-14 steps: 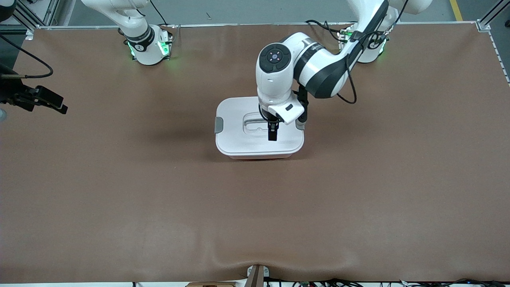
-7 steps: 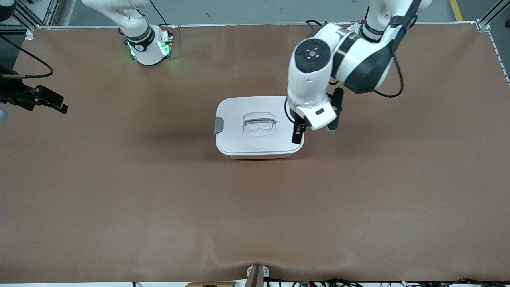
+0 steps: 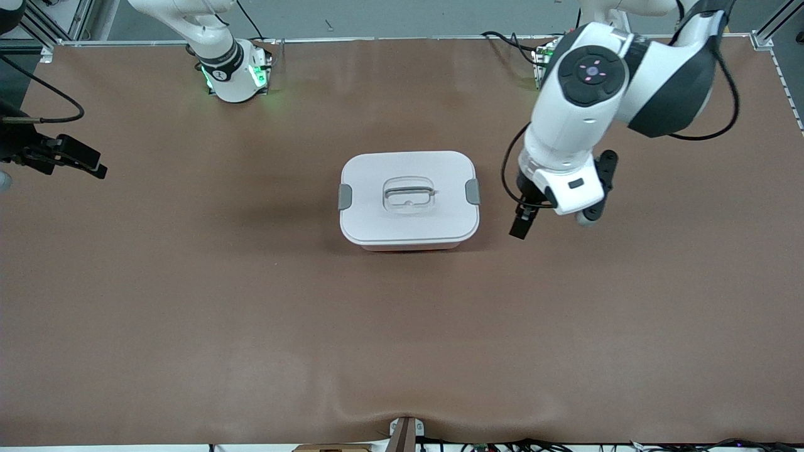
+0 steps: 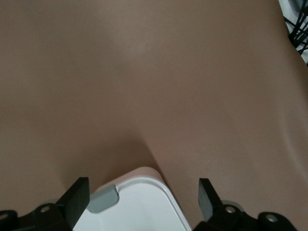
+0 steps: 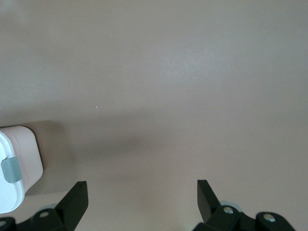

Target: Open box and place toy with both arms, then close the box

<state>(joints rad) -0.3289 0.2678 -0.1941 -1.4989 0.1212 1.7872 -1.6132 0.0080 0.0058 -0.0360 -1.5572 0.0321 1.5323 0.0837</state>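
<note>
Brown matting covers the table [image 3: 188,301], and near its middle sits the box [image 3: 408,216], a rounded-rectangular tub with a white lid [image 3: 377,220] closed on top. Only a thin pink strip of the tub shows under the lid's edge nearest the front camera. A grey clip sits on each short end of the lid: one [image 3: 345,196] toward the right arm's end of the table, the other [image 3: 472,191] toward the left arm's end. A recessed handle [image 3: 409,193] lies flat in the centre of the lid. The left arm [image 3: 628,88] reaches in from its base at the table's top edge, and the left gripper [image 3: 521,223] hangs over bare table just beside the box, on the left arm's end, apart from it and touching nothing. Its wrist view shows its two black fingers [image 4: 77,197] spread wide with nothing between them, and a corner of the lid with one grey clip [image 4: 102,199] between and below them. The right gripper [image 3: 78,160] waits well apart from the box, over the table's edge at the right arm's end. Its wrist view shows its fingers [image 5: 77,197] likewise spread wide and empty, with a corner of the box [image 5: 17,166] and a clip off to one side.
</note>
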